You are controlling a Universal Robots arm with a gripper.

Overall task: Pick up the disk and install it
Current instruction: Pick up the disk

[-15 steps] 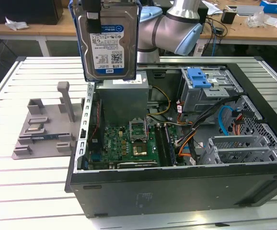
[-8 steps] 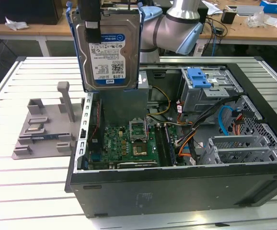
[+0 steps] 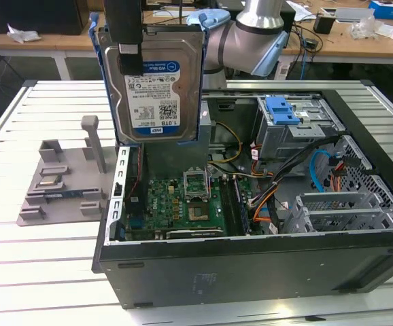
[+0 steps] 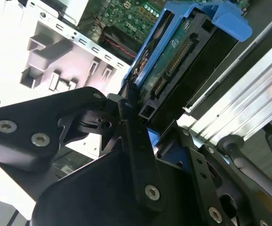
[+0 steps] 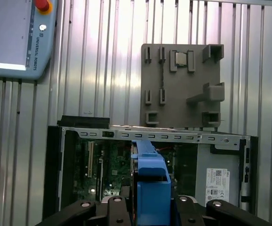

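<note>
The hand (image 3: pixel 130 58) is clamped on the disk (image 3: pixel 157 81), which hangs upright in the air above one end of the open computer case (image 3: pixel 251 272) and touches none of it. In the exterior view a black finger (image 3: pixel 130 34) lies across the labelled face near its upper edge. In the second wrist view the fingers (image 4: pixel 136 141) pinch the drive through its thickness, flat faces against the pads, with the blue rails (image 4: pixel 230 23) left free along its sides. That grip looks chosen so the rails and the far end stay clear to slide into a bay.

The case lies on its side with the open face up, so its bays can be reached from above. It sits on the slatted worktop (image 3: pixel 33 272), toward the edge at the exterior view's right. The motherboard (image 3: pixel 183 197) is directly beneath the raised disk. The drive cage (image 3: pixel 298 129), with its blue latch (image 3: pixel 281 111), stands at the far side of the case, well apart from the disk.

A grey fixture (image 3: pixel 54 183) rests just beside the case, near the worktop's edge at the exterior view's left. Its posts and slots seem made to stand parts up for grasping.

In the first wrist view the disk (image 5: pixel 150 179) appears edge-on over the case, so the task's pick-up looks done and the fitting not yet.
</note>
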